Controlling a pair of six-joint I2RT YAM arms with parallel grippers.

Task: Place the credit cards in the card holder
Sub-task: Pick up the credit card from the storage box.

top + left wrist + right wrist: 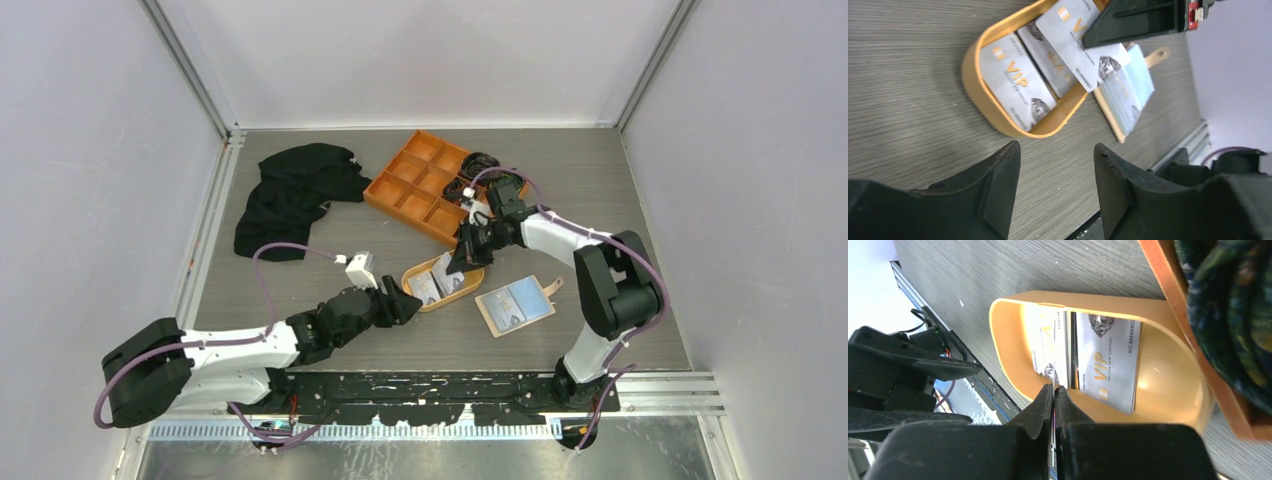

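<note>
An oval orange dish [412, 277] [973, 75] [998, 325] holds white credit cards with gold print [1015, 87] [1108, 367]. My right gripper [462, 264] [1053, 390] is shut on the edge of one white card [1075, 42] [1048, 350], which stands tilted over the dish. The beige card holder [515, 305] [1108, 112] lies open on the table to the right of the dish, a light blue card [1128, 85] on it. My left gripper [407, 300] [1057, 150] is open and holds nothing, low over the table just left of the dish.
A large orange divided tray [420, 185] [1188, 325] sits behind the dish, with dark cables [480, 165] at its right end. A black cloth [295, 195] lies at the back left. A metal rail [640, 385] runs along the near table edge.
</note>
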